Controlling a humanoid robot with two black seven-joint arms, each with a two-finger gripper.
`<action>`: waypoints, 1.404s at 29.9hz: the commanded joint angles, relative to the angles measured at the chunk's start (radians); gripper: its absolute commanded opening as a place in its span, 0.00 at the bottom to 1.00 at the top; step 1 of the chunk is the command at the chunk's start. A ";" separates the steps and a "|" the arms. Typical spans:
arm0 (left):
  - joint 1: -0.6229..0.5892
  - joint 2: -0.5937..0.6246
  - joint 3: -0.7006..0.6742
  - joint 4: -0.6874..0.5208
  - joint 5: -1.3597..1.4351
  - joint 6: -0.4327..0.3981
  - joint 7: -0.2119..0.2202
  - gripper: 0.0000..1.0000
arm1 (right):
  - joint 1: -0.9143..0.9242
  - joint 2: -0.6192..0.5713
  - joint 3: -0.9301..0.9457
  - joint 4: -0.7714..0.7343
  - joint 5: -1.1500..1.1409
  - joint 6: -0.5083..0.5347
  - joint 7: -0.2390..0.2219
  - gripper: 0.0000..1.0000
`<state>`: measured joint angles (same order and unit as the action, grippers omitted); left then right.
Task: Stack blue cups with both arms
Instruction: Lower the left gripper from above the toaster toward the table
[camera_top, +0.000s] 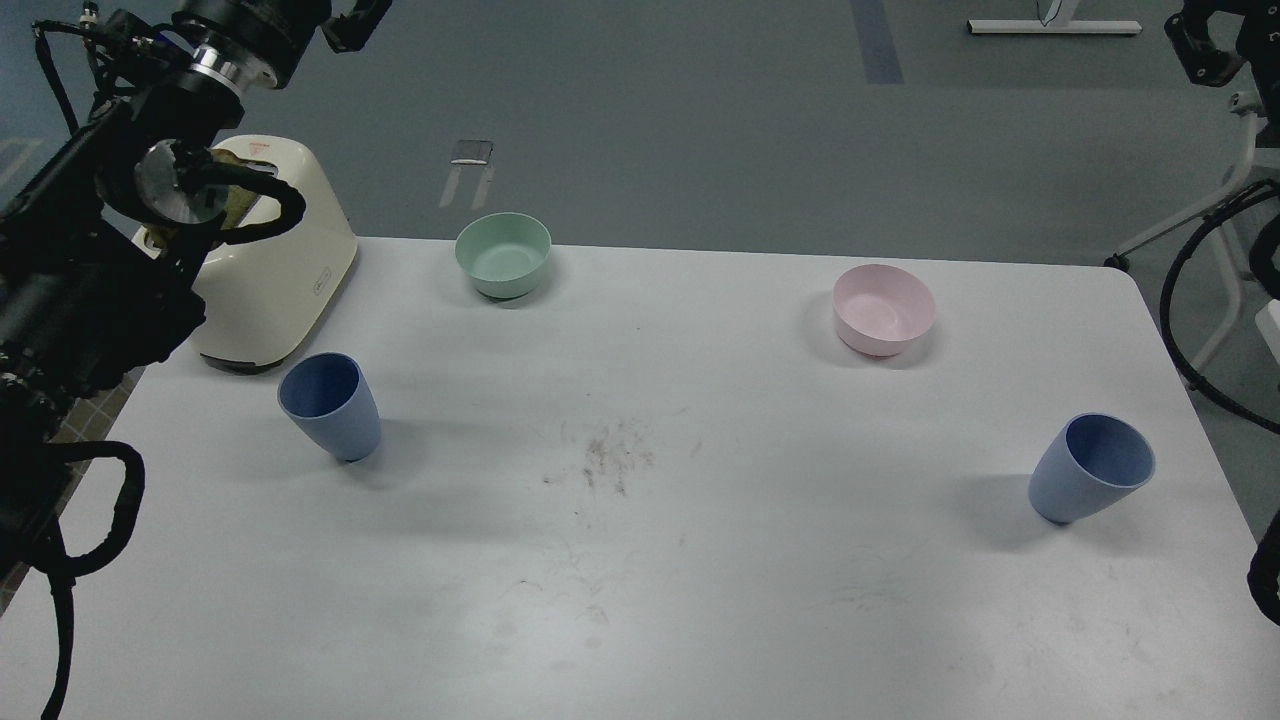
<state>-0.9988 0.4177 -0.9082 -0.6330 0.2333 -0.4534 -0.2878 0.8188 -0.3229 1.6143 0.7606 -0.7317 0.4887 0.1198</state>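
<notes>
Both blue cups stood upright and well apart on the white table (640, 600): the left cup (330, 405) at middle left, near the cream appliance (285, 270), the right cup (1092, 468) at lower right. The left tool (355, 22), at the top left edge, was too cropped to tell its state; the right tool, at the top right edge, was also cropped. Nothing was gripped yet. Each arm would best pinch its nearer cup's wall at the rim, clear of the green bowl (503, 254) and pink bowl (884, 309).
</notes>
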 joint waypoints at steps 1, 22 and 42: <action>0.000 -0.007 -0.026 0.013 0.000 -0.002 -0.001 0.98 | -0.004 -0.004 0.002 0.003 0.000 0.000 0.001 1.00; 0.245 0.440 0.114 -0.533 0.213 -0.017 -0.091 0.97 | -0.023 -0.016 0.006 0.002 0.002 0.000 0.003 1.00; 0.450 0.776 0.183 -0.721 1.115 0.070 -0.201 0.86 | -0.104 -0.019 0.009 0.000 0.061 0.000 0.066 1.00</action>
<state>-0.5611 1.1833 -0.7520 -1.3546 1.1748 -0.3984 -0.4889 0.7211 -0.3419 1.6231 0.7604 -0.6713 0.4887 0.1741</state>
